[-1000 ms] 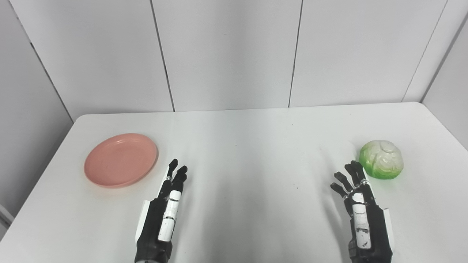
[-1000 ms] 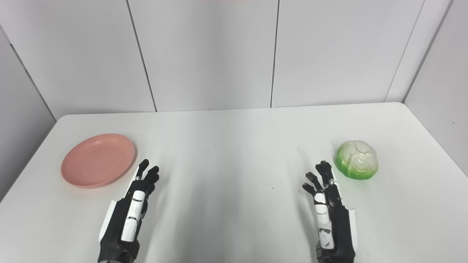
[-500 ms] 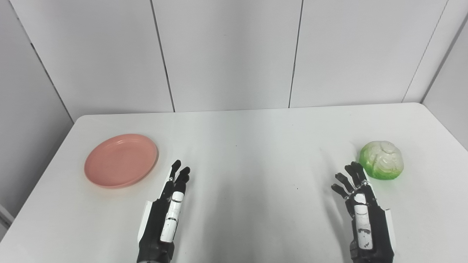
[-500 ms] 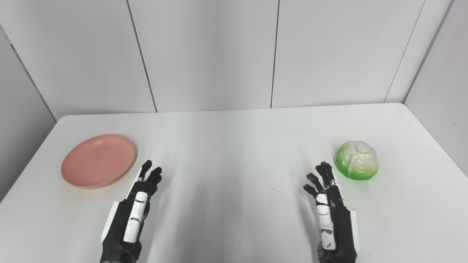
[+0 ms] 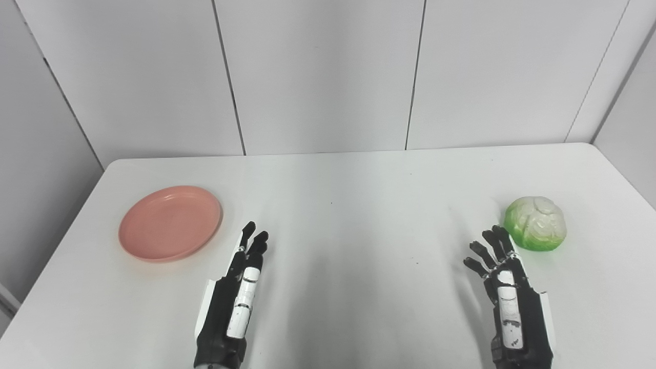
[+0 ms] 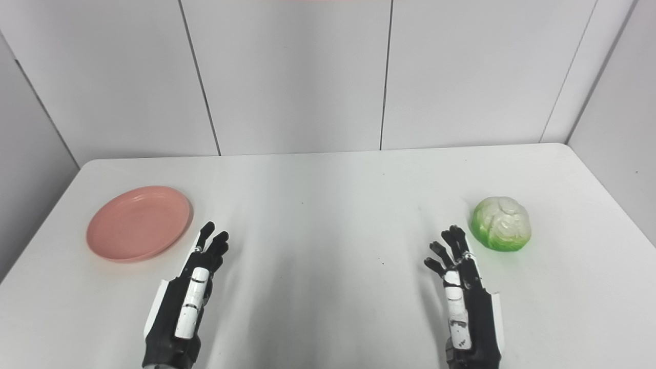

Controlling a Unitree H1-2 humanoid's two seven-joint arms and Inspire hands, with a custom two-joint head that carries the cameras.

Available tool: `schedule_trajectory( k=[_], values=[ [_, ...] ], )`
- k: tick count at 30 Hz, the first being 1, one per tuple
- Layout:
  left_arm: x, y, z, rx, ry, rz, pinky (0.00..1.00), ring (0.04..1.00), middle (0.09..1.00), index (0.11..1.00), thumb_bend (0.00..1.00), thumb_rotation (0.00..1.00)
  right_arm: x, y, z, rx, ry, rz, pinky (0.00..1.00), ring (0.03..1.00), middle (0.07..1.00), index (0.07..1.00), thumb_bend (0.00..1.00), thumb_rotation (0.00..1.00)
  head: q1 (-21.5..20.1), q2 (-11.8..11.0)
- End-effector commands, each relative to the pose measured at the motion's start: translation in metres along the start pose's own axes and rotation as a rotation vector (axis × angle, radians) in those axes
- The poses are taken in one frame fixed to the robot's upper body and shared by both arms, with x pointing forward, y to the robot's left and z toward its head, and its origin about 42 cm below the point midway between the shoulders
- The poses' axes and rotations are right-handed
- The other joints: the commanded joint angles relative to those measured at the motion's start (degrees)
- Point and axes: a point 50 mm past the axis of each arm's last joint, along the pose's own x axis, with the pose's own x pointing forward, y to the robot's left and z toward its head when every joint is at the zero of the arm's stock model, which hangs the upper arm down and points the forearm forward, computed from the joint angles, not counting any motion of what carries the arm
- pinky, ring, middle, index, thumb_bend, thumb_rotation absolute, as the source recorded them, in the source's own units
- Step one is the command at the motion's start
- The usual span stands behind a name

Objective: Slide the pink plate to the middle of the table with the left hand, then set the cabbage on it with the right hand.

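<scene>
Since nothing is moved yet, the worktop (image 5: 359, 215) carries the plate (image 5: 170, 224) on its left side, empty, with the middle bare. Left hand (image 5: 238, 292) rests near the plate's right rim, fingers straight, holding nothing. Right hand (image 5: 505, 292), spread and empty, sits just beside the cabbage (image 5: 535, 224) at the right.

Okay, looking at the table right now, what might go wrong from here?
1. The round pink plate sits near the white table's left edge; a misdirected push by the left hand might send it off.
2. The rounded green-and-white cabbage may roll away if the right hand's fingers nudge it.
</scene>
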Motion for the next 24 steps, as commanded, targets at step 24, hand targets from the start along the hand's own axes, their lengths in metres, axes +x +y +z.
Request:
schedule_trajectory(
  k=[24],
  values=[
    [-0.042, -0.018, -0.048, 0.058, 0.080, 0.030, 0.91, 0.926, 0.925, 0.926, 0.47, 0.94, -0.039, -0.045, -0.034, 0.001, 0.055, -0.043, 0.84, 0.863, 0.890, 0.901, 0.61, 0.94, 10.9, -9.0]
  ],
)
